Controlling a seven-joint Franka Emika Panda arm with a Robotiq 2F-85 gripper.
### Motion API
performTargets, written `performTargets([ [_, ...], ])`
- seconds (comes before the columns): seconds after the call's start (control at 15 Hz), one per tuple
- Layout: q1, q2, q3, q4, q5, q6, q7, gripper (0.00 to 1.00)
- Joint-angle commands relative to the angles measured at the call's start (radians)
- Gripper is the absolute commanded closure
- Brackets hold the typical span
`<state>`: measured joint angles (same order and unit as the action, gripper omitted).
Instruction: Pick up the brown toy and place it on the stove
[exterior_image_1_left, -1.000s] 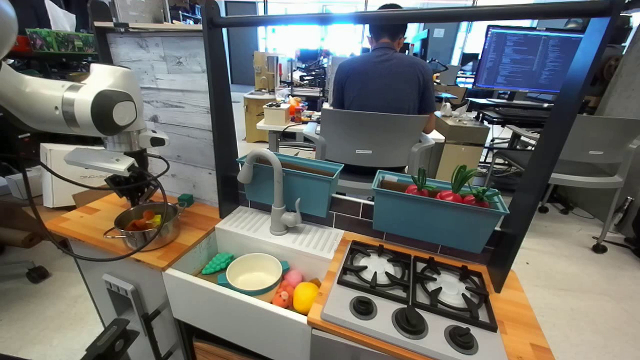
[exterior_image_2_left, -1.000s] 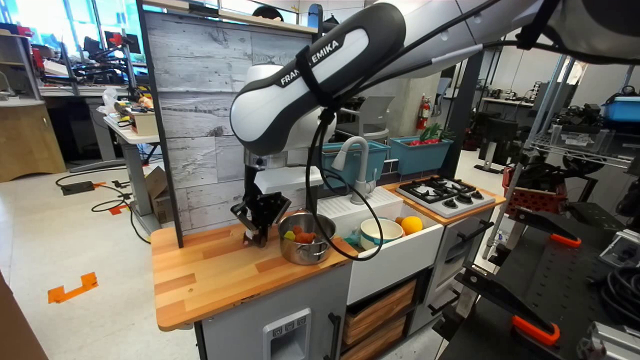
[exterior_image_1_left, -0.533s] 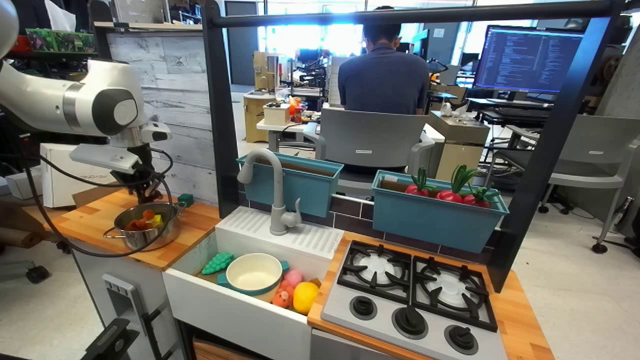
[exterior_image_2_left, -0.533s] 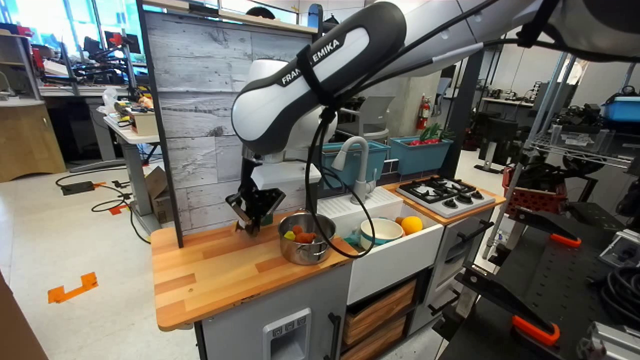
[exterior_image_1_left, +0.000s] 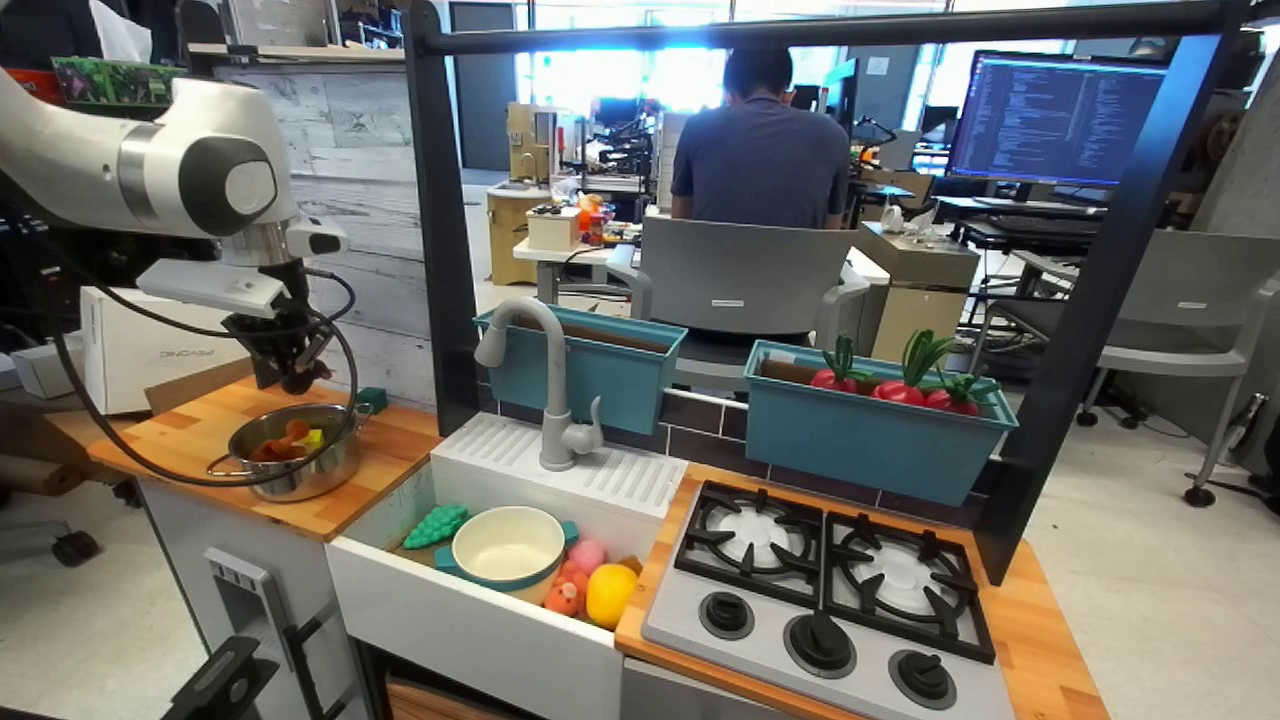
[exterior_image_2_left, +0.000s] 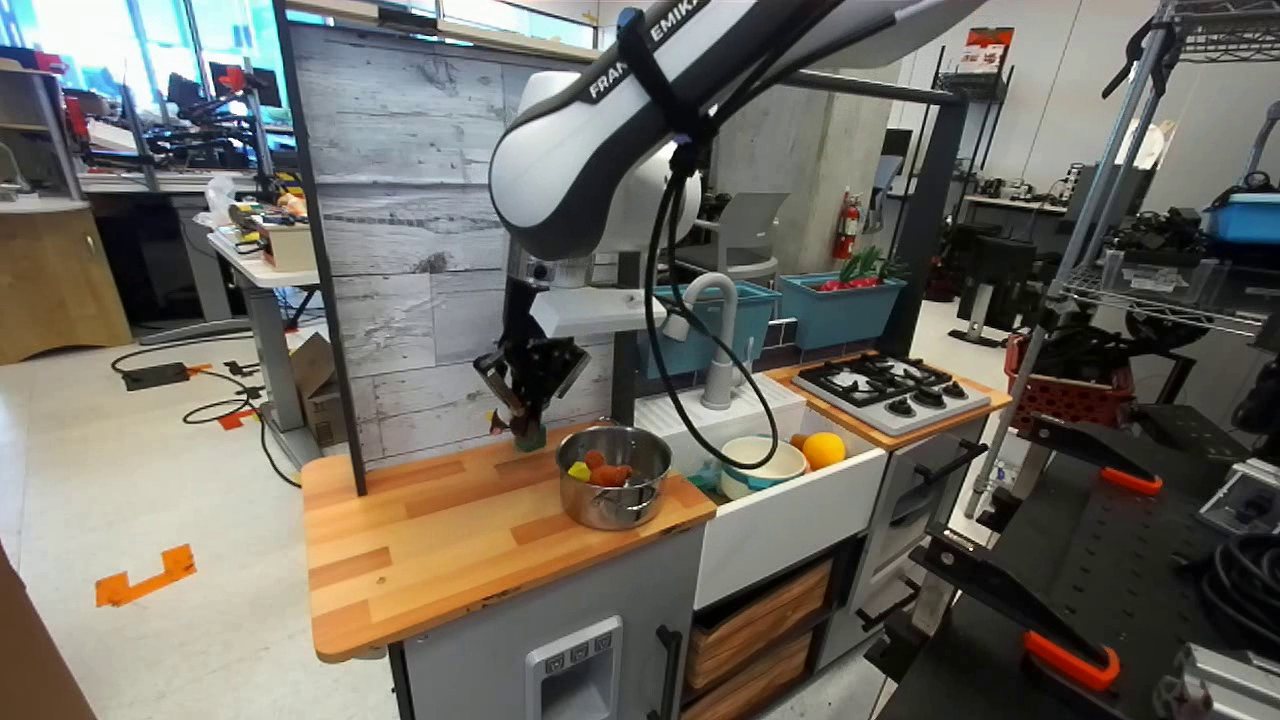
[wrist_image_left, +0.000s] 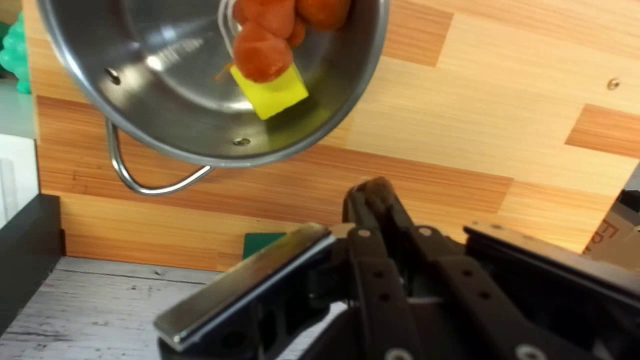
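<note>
The wooden counter (exterior_image_2_left: 420, 560) runs beside the white sink (exterior_image_1_left: 470, 640), beyond which sits the two-burner stove (exterior_image_1_left: 767, 632). A two-handled stainless-steel pot (exterior_image_2_left: 600, 508) stands on the counter. Above the counter, just beside the pot, hangs the tool (wrist_image_left: 376, 206), its fingers nearly together. A green block (exterior_image_1_left: 370, 400) rests near the pot; rounded orange pieces (wrist_image_left: 262, 55) and a yellow square (wrist_image_left: 274, 97) lie inside it. The brown toy (wrist_image_left: 379, 194) is pinched between the tool's fingertips, well apart from the stove.

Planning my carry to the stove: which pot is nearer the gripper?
The metal pot on the wooden counter, lower than the gripper and to one side; the cream-and-teal pot is farther off, in the white sink.
</note>
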<state>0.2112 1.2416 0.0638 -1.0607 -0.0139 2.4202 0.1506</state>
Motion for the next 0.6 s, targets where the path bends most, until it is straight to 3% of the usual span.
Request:
performTargets([
  [0.0,-0.01,-0.165,-0.02,-0.242,-0.01,0.069,0.006,0.98],
  [0.4,-0.009,-0.348,-0.041,-0.516,-0.004,0.067,0.006,0.98],
  [0.53,0.006,-0.405,-0.074,-0.615,-0.01,0.048,0.06,0.98],
])
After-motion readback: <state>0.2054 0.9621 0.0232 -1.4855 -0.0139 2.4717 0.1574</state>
